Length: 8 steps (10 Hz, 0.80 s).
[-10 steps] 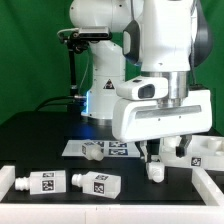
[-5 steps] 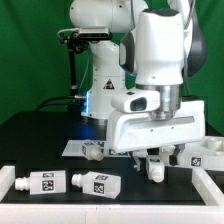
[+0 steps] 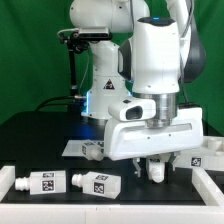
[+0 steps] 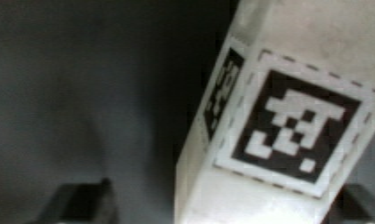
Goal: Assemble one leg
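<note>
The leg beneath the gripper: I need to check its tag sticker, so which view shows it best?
The wrist view: the leg fills much of the picture, its tag sticker facing the camera, slightly blurred. The exterior view shows the leg only small, partly hidden under the gripper, with no tag legible.

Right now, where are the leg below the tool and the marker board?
The leg [image 3: 157, 172]: exterior view, on its white side.
The marker board [image 3: 72, 149]: exterior view, on its bare end.

Four legs [image 3: 45, 182] (one half hidden), one marker board [image 3: 72, 148]
</note>
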### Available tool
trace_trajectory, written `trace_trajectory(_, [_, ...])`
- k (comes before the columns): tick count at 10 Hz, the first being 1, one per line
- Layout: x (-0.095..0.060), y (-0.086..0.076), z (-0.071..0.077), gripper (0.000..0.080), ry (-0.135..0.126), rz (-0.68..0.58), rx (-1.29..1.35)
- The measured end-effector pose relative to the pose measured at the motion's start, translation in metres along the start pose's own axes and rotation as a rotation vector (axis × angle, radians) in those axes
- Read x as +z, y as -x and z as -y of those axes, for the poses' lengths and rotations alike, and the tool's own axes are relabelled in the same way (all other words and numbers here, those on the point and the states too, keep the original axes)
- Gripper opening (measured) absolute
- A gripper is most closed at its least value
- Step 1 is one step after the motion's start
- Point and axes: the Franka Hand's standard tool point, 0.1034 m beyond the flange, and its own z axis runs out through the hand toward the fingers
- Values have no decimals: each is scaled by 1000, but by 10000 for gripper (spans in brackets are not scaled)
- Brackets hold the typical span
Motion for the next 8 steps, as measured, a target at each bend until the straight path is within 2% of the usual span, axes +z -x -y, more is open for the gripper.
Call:
trace_trajectory(1, [0, 0, 0, 392, 0, 0, 0])
trace_trajectory(2, [0, 0, 0, 291, 0, 0, 0])
trace_trajectory(3, [0, 0, -1, 291, 1, 0, -8])
trace_trajectory(4, [-3, 2, -13, 291, 3, 1, -76])
trace_trajectory(5, [-13, 7, -30, 291, 1, 10, -96])
trace_trajectory(6, [-26, 17, -41, 291, -4, 21, -93])
trace_trajectory(7, [-38, 29, -41, 291, -3, 23, -81])
trace_trajectory(8, [-47, 44, -34, 291, -2, 26, -77])
